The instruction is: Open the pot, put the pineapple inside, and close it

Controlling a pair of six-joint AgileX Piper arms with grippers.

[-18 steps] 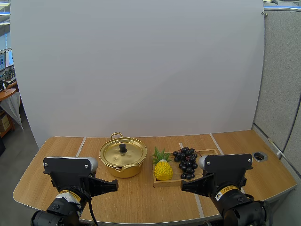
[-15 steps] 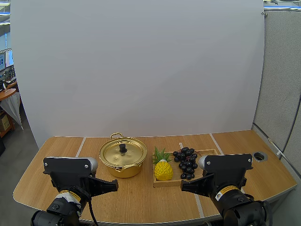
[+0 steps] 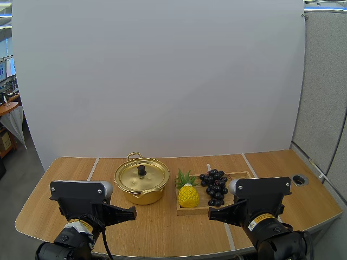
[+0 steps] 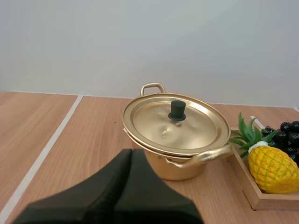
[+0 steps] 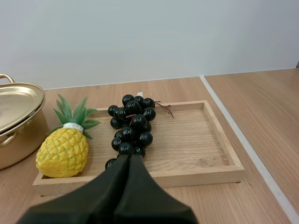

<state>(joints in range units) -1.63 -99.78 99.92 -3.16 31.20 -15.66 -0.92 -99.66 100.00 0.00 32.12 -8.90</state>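
The yellow plastic pineapple with its green leafy crown [image 3: 188,196] sat at the left end of the shallow wooden tray [image 3: 241,175]. It lay just beside the bunch of dark grapes [image 3: 215,187], its crown pointing up and toward the back. Left of the tray, close by the fruit, stood the round gold metal pot [image 3: 141,187], with its lid and black knob [image 3: 141,170] in place.

The pineapple lay ahead of your right claw [image 3: 210,216] and a little to its left, so that arm was the nearer one. The pot stood straight ahead of your left claw [image 3: 134,214], so by my judgement the lid fell to that arm.

Both claws had their fingers pressed together on nothing and hung low over the near edge of the wooden surface [image 3: 65,173].

Against the earlier frames nothing had shifted: arms, pot and fruit were all as they had been.
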